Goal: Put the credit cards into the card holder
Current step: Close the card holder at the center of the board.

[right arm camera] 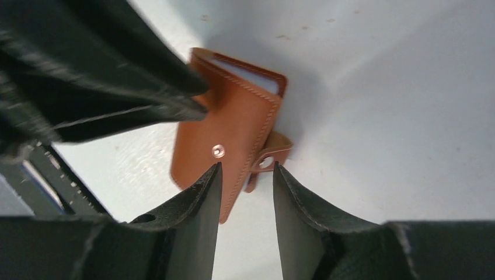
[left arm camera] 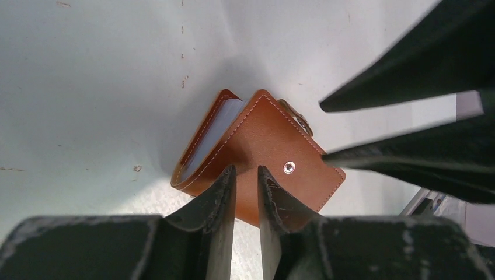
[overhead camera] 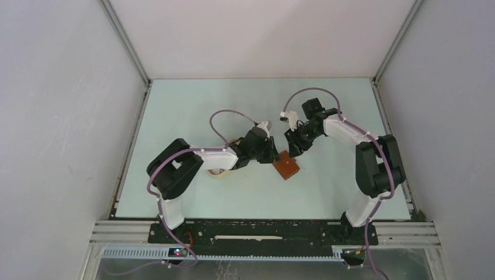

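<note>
As the card holder [left arm camera: 274, 146] seems light, floppy leather, take its lower stitched edge, where the left gripper [left arm camera: 246, 171] stands almost closed, grip unclear; right gripper [right arm camera: 247, 167] open.

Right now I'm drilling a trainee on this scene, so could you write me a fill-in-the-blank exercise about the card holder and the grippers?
1. The card holder rests on the ___.
2. The snap stud on its cover is ___ in shape.
3. The right gripper has its jaws ___.
Missing words: table; round; open.
</note>
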Controlling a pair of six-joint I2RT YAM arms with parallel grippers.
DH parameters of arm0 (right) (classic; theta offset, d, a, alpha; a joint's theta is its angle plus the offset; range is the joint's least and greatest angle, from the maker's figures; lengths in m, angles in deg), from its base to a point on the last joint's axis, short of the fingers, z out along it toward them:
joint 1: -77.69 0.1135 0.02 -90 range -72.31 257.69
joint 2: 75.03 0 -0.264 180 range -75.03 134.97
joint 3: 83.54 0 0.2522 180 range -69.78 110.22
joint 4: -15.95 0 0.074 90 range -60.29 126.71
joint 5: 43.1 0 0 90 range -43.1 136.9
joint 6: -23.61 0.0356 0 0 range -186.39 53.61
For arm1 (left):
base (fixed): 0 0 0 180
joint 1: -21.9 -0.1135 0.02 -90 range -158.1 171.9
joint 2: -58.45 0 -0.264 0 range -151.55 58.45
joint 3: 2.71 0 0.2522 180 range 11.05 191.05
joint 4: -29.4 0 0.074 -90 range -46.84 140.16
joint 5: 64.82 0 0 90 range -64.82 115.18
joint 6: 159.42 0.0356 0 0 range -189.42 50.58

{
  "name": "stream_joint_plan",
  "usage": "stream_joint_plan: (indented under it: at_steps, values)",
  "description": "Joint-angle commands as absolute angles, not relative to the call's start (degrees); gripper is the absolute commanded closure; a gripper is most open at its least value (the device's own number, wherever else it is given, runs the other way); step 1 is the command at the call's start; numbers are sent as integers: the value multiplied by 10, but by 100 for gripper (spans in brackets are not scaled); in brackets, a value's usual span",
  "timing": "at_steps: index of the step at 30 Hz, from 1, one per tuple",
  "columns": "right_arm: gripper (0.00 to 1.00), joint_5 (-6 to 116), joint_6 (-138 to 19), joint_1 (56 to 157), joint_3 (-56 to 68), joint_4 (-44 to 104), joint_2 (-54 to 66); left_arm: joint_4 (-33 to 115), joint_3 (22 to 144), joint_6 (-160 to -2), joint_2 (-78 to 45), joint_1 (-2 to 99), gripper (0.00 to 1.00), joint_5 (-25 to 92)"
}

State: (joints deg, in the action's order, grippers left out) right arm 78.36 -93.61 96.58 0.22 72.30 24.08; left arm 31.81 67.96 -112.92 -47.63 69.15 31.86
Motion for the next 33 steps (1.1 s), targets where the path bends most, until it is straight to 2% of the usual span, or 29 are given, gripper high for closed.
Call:
stream_joint_plan:
  at_steps: [1, 7, 13, 21, 33]
  values:
    - [54, 718, -887, 968, 1, 683, 268, 328, 664, -1146, -489, 705, 75, 321]
    - [56, 698, -878, 969, 1, 676, 276, 325, 662, -1149, -486, 709, 76, 323]
    - [67, 694, -880, 969, 2, 680, 270, 321, 654, -1153, -482, 710, 76, 319]
    - [100, 714, -891, 961, 15, 704, 266, 297, 633, -1170, -463, 710, 75, 314]
    - [100, 703, -926, 998, 21, 702, 230, 250, 597, -1176, -384, 710, 70, 344]
